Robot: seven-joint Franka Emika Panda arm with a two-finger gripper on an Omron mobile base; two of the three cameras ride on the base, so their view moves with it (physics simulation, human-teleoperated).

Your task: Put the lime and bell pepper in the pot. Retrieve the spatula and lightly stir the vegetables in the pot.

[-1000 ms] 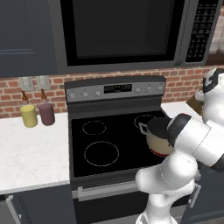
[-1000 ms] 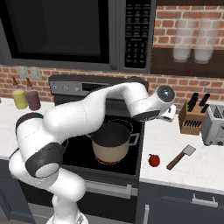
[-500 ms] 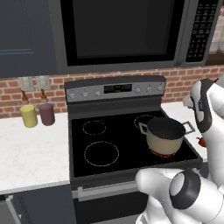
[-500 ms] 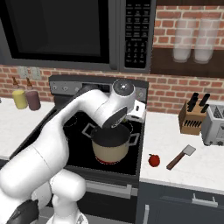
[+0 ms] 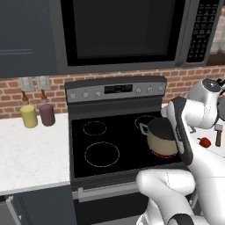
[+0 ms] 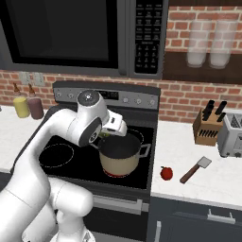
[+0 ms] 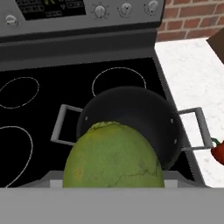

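Gripper (image 6: 108, 133) grasping the lime (image 7: 113, 155) should center over the pot (image 7: 131, 117) on the stove's front-right burner, then lower before letting go.

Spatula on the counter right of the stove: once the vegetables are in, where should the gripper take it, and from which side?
Take the spatula by its dark reddish-brown handle, near mid-length, coming straight down from above. It lies flat on the counter, so only a top approach fits, jaws set across the handle. The handle's near end lies close to the bell pepper, so stay clear of that end.
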